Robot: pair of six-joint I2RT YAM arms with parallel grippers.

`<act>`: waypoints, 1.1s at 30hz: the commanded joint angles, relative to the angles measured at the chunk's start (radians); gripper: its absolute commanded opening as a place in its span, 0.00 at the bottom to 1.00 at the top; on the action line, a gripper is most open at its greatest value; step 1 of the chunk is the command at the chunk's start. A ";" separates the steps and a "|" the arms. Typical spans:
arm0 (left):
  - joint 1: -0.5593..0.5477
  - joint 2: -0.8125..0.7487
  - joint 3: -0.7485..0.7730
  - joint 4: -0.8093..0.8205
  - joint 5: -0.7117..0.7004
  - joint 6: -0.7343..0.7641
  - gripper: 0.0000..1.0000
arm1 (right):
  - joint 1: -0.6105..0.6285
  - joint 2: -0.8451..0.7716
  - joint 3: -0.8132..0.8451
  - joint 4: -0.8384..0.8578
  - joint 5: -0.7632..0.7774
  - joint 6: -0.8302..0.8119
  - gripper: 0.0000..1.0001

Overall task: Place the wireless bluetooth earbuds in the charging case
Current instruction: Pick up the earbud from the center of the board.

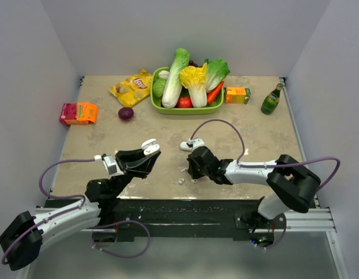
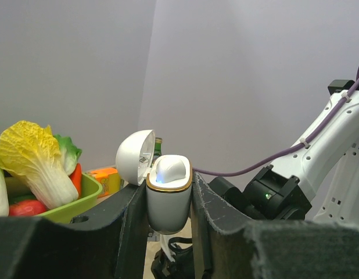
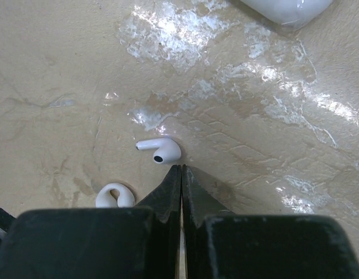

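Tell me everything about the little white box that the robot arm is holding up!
The charging case is a small, glossy white, rounded box, plastic by the look of it. Its hinged lid is flipped open to one side. A gold rim circles the opening, where a rounded white shape glows faintly blue. The case stands upright above the table, squeezed between the two dark fingers of the left gripper.
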 commanded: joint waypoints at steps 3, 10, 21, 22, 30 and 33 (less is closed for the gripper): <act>-0.006 -0.001 -0.116 0.101 -0.002 -0.017 0.00 | -0.001 0.045 0.011 0.032 0.011 0.001 0.00; -0.006 0.016 -0.121 0.114 -0.002 -0.019 0.00 | -0.006 0.090 0.055 0.016 0.047 -0.028 0.01; -0.008 0.016 -0.123 0.110 -0.005 -0.017 0.00 | -0.038 0.099 0.103 -0.030 0.104 -0.044 0.15; -0.008 0.015 -0.123 0.107 -0.007 -0.017 0.00 | -0.038 0.079 0.100 -0.037 0.119 -0.036 0.23; -0.008 0.018 -0.116 0.107 -0.016 -0.016 0.00 | -0.033 0.050 0.231 -0.143 0.038 0.039 0.68; -0.008 0.007 -0.113 0.088 -0.016 -0.016 0.00 | -0.021 0.096 0.310 -0.236 0.059 0.062 0.69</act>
